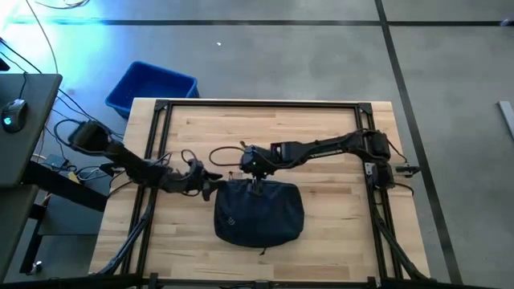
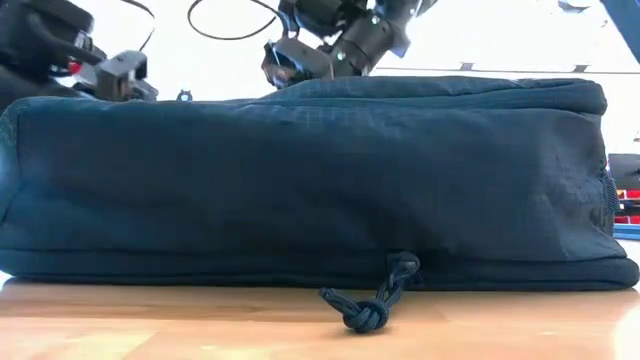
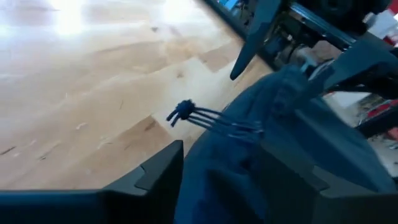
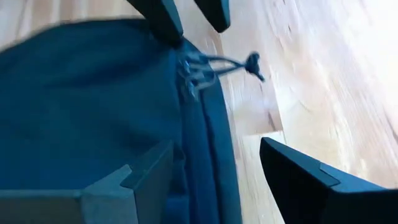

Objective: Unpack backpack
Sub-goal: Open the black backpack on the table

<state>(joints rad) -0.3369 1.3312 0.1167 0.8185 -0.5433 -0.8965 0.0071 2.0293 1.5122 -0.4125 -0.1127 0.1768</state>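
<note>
Right up against the low camera hangs a knotted zipper cord [image 2: 372, 300], dangling from the bottom seam of the backpack [image 2: 300, 180] onto the wooden table [image 2: 150, 325]. That dark navy bag lies flat on its side and is the thing everything else gathers around. Seen from above, the backpack [image 1: 258, 211] sits on the near half of the table [image 1: 321, 132], roughly midway across it.

Both arms meet at the backpack's far edge. Reaching in from the right side, the right gripper [image 1: 255, 171] is poised over the middle of that edge. Its wrist camera shows the jaws spread wide, straddling the zipper seam with one finger [image 4: 146, 171] over the fabric and the other [image 4: 311, 180] over bare wood; nothing is held. A second knotted pull cord [image 4: 239, 62] sticks out from the seam just ahead of it.

At the backpack's far left corner is the left gripper [image 1: 206, 183], also with jaws spread wide, bag fabric bunched up between its fingers [image 3: 158, 171].

Beyond the table, far off to the backpack's left, stands a bright blue plastic bin [image 1: 151, 88].
</note>
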